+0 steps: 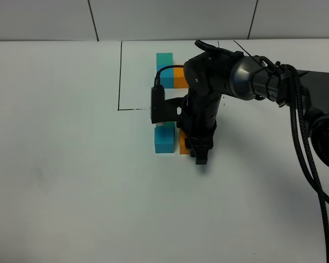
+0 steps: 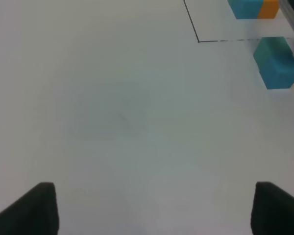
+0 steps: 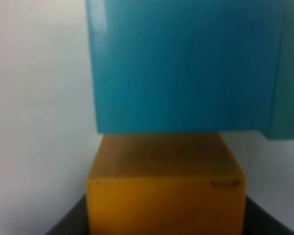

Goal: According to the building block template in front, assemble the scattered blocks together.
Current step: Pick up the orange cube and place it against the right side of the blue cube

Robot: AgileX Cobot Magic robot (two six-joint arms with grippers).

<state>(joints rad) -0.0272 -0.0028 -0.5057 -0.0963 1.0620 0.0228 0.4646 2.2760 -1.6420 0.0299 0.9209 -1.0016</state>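
On the worktop [image 1: 55, 164]: white surface, with a thin black outline [image 1: 120, 76] drawn at its far middle.
Template [image 1: 165, 68]: one group of joined cubes inside the outline; teal, blue and orange faces show, the rest hidden behind the right arm.
Loose blocks, count: three, all just near of the outline's near line, close together.
Teal block [image 2: 273, 48]: one, on the far side of the blue block and touching it, seen best from the left wrist.
Blue block [image 1: 164, 141]: one, at the left of the loose group, flat on the worktop.
Orange block [image 1: 184, 143]: one, just right of the blue block, with a narrow gap between them; mostly hidden by the gripper from above.
Right arm [image 1: 247, 76]: one, reaching in from the right, bent at the wrist so the gripper points down over the loose blocks.
Right gripper [image 1: 200, 156]: clenched, its fingers on either side of the orange block; the right wrist view shows the orange block right at it with the blue one beyond; whether it pinches the block cannot be told.
Left gripper [image 2: 152, 208]: released, fingers [image 2: 32, 208] spread wide over bare worktop, well left of the blocks; out of the high view.
Writing: none readable.
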